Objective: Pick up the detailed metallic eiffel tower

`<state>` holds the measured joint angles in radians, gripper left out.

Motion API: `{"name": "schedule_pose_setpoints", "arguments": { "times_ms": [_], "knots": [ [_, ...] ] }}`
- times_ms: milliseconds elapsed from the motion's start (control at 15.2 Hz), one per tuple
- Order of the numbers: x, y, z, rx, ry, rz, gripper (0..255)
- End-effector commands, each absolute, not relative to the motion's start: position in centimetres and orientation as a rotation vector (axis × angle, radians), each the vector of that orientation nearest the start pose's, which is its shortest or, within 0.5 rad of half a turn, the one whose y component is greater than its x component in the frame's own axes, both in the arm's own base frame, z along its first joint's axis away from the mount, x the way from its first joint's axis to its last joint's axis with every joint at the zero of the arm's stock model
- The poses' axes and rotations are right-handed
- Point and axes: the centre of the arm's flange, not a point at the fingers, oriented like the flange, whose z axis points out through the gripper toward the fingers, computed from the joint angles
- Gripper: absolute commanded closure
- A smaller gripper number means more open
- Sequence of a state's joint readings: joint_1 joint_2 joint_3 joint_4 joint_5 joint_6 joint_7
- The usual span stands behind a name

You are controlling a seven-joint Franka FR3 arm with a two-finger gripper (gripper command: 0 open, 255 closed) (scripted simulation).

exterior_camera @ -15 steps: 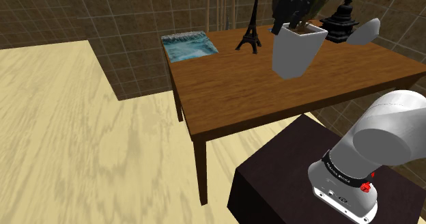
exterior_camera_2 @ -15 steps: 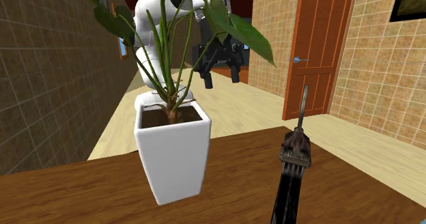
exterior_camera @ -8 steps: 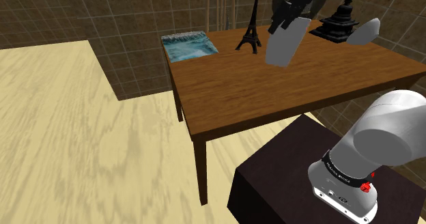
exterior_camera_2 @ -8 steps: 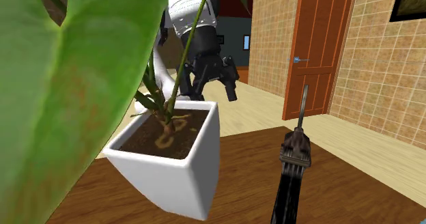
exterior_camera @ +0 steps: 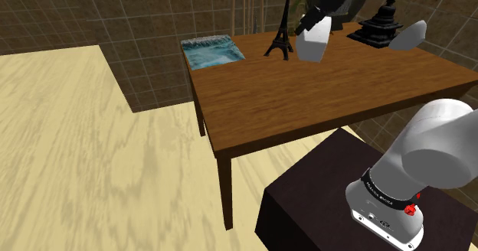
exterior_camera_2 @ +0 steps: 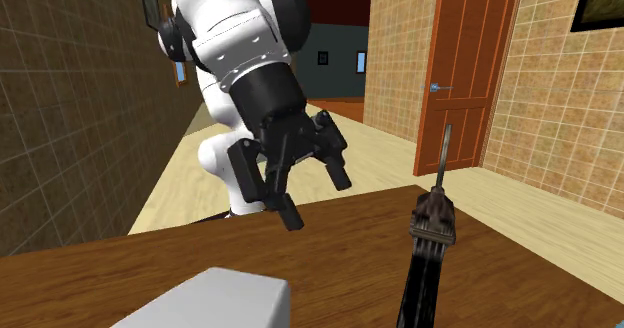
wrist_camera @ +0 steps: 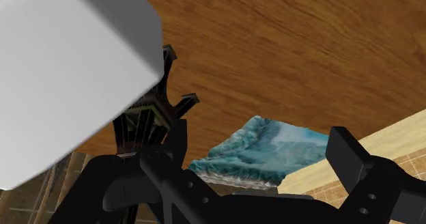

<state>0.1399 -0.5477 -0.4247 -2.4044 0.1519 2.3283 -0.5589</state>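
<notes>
Just now the dark eiffel tower [exterior_camera: 280, 29] stands upright near the far edge of the wooden table [exterior_camera: 306, 104], between a blue wave-patterned slab [exterior_camera: 212, 50] toward the shoulder view's left and a white planter [exterior_camera: 314, 40] just beside it on the right. The planter looks slanted there, though how it rests cannot be made out. A black pagoda figure [exterior_camera: 381, 24] stands farther along the same edge. In the second exterior view the tower rises in the foreground at the right, and the black gripper [exterior_camera_2: 316, 201] hangs above the tabletop behind it, well apart from it, with its jaws spread wide and nothing between them. An orange-brown door [exterior_camera_2: 465, 66] fills the wall behind. The wrist view looks down past the two parted fingers [wrist_camera: 351, 158] onto the wood grain, with the planter's pale wall close in front of the camera, the tower's dark legs showing beneath that wall, and the blue slab lying between the fingers farther off. The arm's dark stand [exterior_camera: 306, 203] sits at the shoulder view's lower right.
</notes>
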Motion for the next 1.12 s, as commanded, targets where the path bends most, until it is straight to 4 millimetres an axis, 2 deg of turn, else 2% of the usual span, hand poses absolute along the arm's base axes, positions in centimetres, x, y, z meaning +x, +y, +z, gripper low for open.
{"name": "schedule_pose_setpoints", "arguments": {
  "times_ms": [0,726,1056],
  "knots": [
    [43.0,-16.0,53.5,-2.838,-0.331,-0.837,0],
    [53.5,-25.1,50.3,-2.609,-0.523,-1.15,0],
    [53.9,-25.4,48.1,-2.599,-0.53,-1.162,0]
  ]
}}
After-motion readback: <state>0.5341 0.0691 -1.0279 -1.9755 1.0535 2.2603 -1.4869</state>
